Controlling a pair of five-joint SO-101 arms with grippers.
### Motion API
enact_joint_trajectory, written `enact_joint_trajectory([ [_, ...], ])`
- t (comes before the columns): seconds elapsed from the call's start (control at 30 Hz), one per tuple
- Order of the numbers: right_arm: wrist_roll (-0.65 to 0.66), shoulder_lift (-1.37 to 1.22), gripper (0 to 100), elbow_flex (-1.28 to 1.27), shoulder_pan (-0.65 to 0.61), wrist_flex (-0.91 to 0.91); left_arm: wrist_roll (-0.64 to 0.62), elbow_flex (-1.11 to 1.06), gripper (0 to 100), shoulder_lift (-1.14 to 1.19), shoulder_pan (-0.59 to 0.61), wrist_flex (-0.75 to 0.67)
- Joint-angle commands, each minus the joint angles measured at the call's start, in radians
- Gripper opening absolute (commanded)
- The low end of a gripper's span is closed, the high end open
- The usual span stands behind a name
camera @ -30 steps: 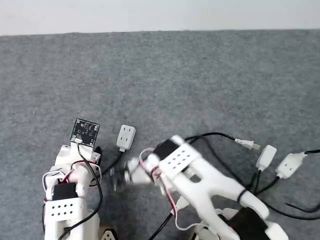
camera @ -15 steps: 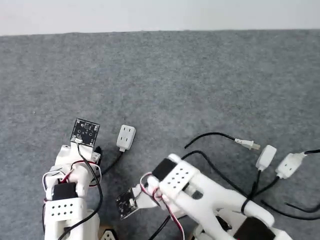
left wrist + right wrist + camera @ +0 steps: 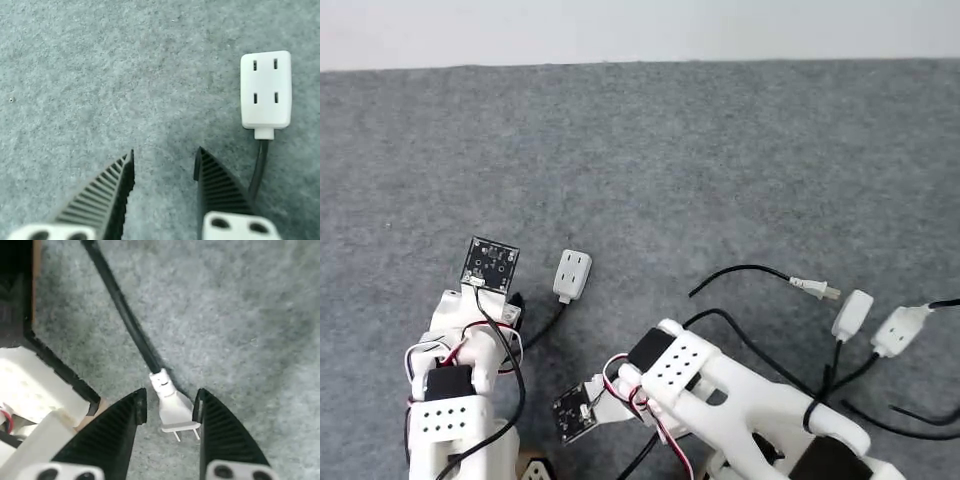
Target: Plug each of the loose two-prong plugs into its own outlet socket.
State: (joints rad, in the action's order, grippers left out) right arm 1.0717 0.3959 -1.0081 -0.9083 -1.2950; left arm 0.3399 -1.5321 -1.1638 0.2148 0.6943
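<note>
Grey carpet [image 3: 720, 150] all round, right gripper [image 3: 170, 392] spread open astride a loose white plug [image 3: 175, 412] lying flat, left gripper [image 3: 165, 151] likewise open near the socket [image 3: 265, 89]; grasp pending, next likely closing on the plug body, prongs kept free

Left gripper [image 3: 165, 155], right gripper [image 3: 170, 394]: jaws apart.

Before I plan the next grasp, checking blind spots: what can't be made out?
Plug: whether the right jaws touch it, right wrist view, too close to tell.
Socket cord: left wrist view, runs behind a jaw.
White blocks: high view, too small to tell sockets from plugs.
</note>
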Motion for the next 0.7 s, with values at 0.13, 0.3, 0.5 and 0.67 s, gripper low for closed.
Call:
enact_joint_trajectory([
  [0.13,-0.032,0.03,16.5,0.002,-0.007,0.025,-0.008,0.008,19,-0.014,0.008,-0.032],
  [0.3,-0.064,0.03,16.5,-0.038,-0.008,0.102,-0.008,0.008,19,-0.014,0.008,-0.032],
  [0.5,-0.066,0.03,16.5,-0.054,-0.013,0.104,-0.008,0.008,19,-0.014,0.008,-0.032],
  [0.67,-0.068,0.03,16.5,-0.057,-0.012,0.104,-0.008,0.008,19,-0.014,0.008,-0.032],
])
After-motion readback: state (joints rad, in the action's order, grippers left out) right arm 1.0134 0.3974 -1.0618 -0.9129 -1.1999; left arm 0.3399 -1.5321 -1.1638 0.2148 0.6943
